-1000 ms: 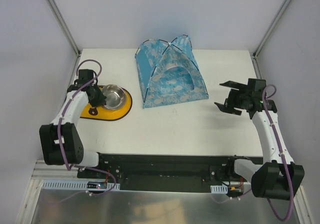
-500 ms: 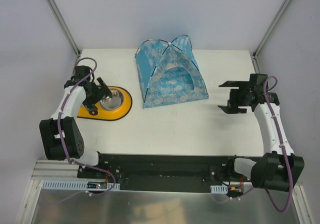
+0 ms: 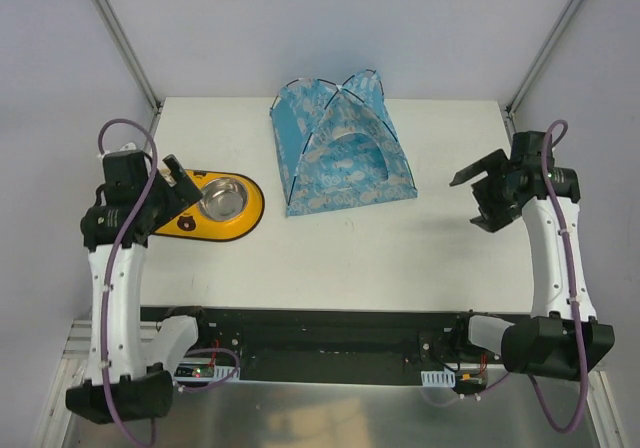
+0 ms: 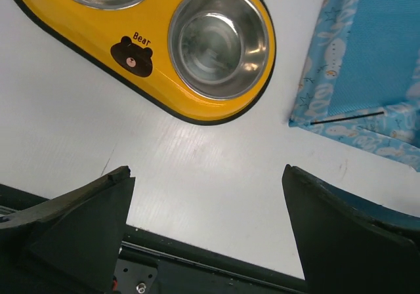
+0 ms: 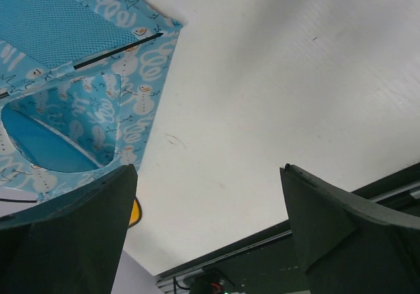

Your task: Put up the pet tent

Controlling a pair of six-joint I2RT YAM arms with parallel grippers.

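I see the pet tent [image 3: 338,153] standing domed at the middle of the table's [image 3: 350,253] far edge. The yellow double bowl [image 3: 225,208] lies near the left edge, apart from the tent. The left gripper [image 3: 180,190] hovers over the bowl's left end, its 2 fingers wide apart and empty. The right gripper [image 3: 480,198] hangs near the right edge, also spread, holding nothing.

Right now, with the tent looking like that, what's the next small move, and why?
Probably just draw both arms back toward their bases. The pet tent already stands domed and upright, and the left gripper and right gripper both hang open, holding nothing, well clear of it on either side.
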